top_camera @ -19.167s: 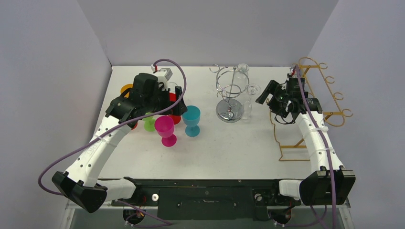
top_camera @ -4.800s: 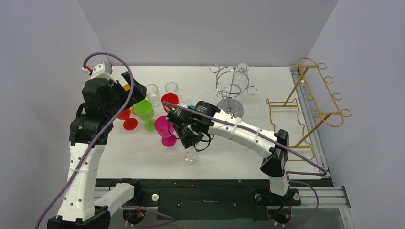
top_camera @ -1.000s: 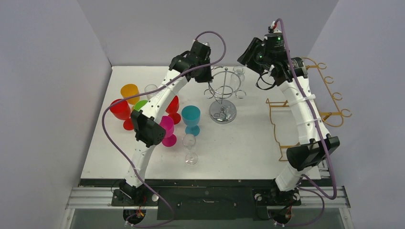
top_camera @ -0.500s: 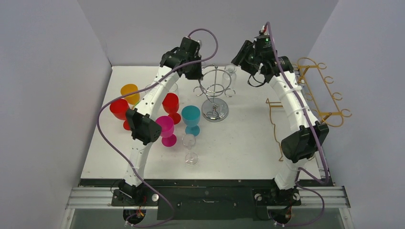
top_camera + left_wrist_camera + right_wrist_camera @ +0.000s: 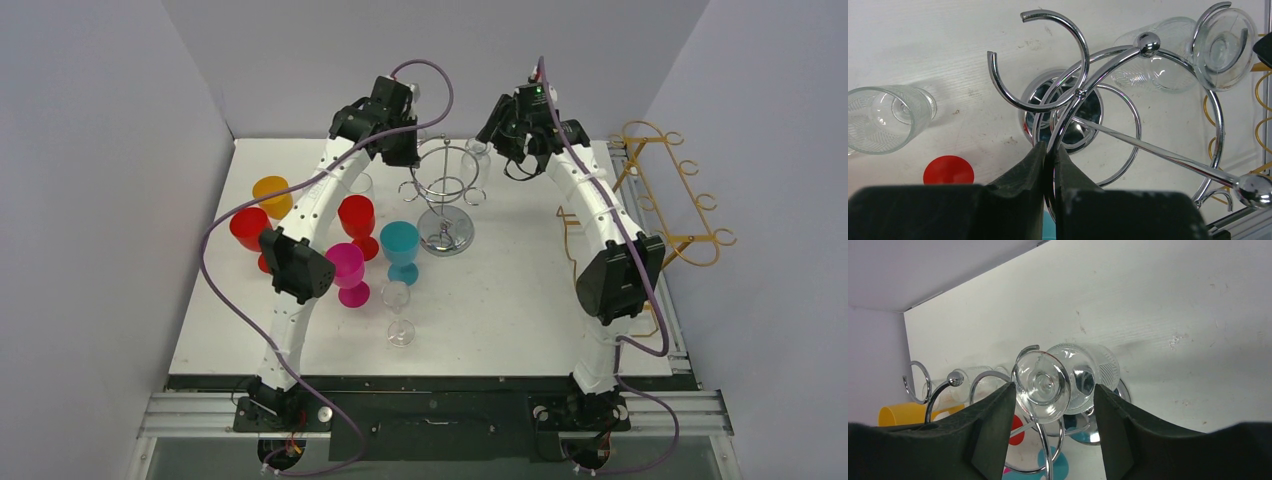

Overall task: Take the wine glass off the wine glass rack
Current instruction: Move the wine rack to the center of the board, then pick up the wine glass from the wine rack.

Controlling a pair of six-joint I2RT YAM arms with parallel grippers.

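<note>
The chrome wine glass rack (image 5: 445, 236) stands at the back middle of the table. One clear wine glass (image 5: 479, 152) hangs upside down from a hook on its right side. In the left wrist view my left gripper (image 5: 1049, 152) is shut on a wire of the rack (image 5: 1079, 93), with the hanging wine glass (image 5: 1223, 44) at the upper right. My right gripper (image 5: 1054, 390) is open. The round foot of the wine glass (image 5: 1042, 385) sits between its fingers (image 5: 998, 420), nearer the left one and without clear contact; the bowl hangs behind.
Coloured goblets stand left of the rack: orange (image 5: 271, 192), two red (image 5: 250, 229), magenta (image 5: 346, 266) and teal (image 5: 401, 246). A clear glass (image 5: 398, 302) stands upright nearer the front. A gold wire rack (image 5: 690, 200) occupies the right edge.
Both grippers and the chrome rack have shifted left over the last second. My right gripper's jaws have come around the hanging glass's foot.
</note>
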